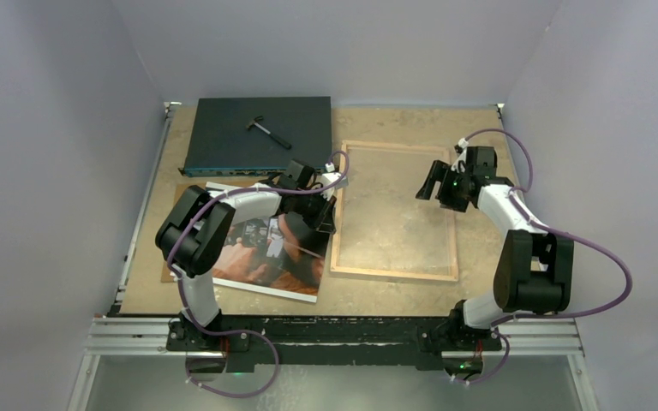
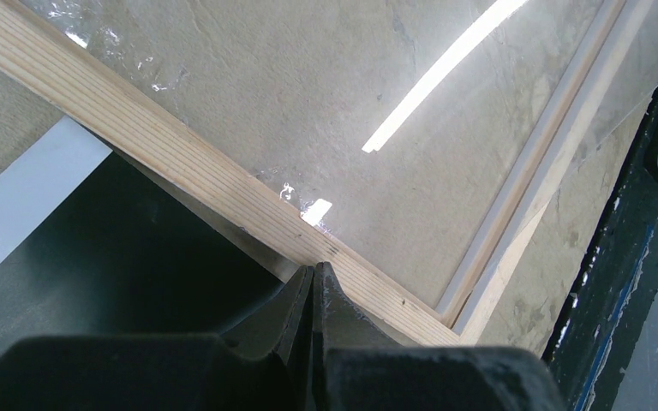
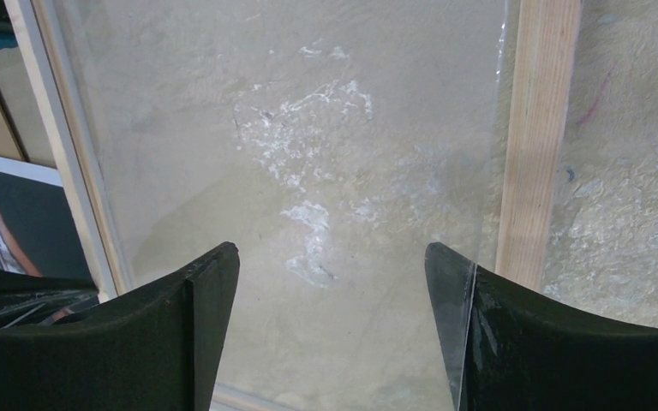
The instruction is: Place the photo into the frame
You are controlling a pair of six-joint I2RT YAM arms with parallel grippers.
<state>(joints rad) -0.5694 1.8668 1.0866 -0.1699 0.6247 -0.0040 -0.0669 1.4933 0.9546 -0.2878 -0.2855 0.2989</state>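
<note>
Frame (image 1: 394,273) is laid flat, wood rim up, w/ a clear pane inside. Photo (image 1: 261,257) is laid flat, picture side up, just left of the frame and outside it, its edge against the left rail. L gripper (image 2: 315,278) is seen w/ jaws pressed together, nothing between, tips at the frame's left rail; contact can't be told. R gripper (image 3: 332,265) is held above the frame's right half, jaws wide apart, empty. Dark box (image 1: 257,133) is set left of the frame's far-left corner, small hammer (image 1: 270,131) on it.
</note>
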